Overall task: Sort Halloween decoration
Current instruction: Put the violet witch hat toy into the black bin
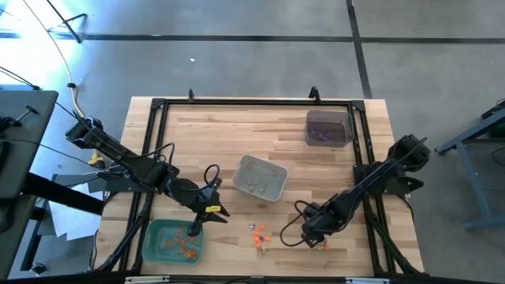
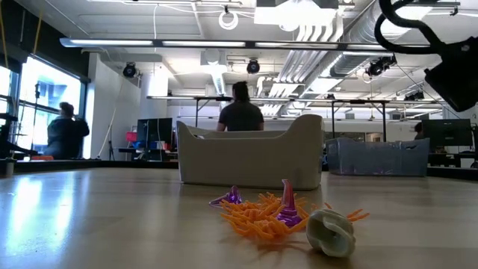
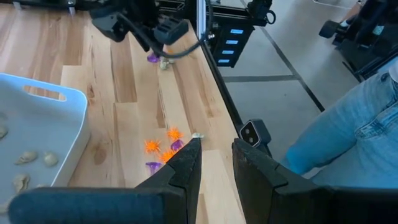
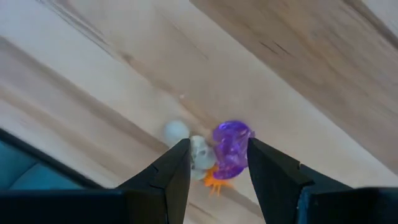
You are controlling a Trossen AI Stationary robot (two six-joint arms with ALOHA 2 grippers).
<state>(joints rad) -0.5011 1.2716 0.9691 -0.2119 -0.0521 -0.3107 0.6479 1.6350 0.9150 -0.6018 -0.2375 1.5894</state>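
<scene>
Trinkets (image 4: 219,155) partly hidden between right hand (image 4: 217,163) fingers.

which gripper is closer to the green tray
The left one. The left gripper hovers just past the upper right corner of the green tray, while the right gripper sits well off to its right, beyond the loose trinkets.

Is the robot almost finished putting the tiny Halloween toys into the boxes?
Not yet. Some are sorted: orange toys lie in the green tray, pale ones in the grey tray, purple ones in the dark tray. The right gripper is open over a purple toy and a pale toy. The left gripper is by the green tray. A small pile is left on the table.
</scene>
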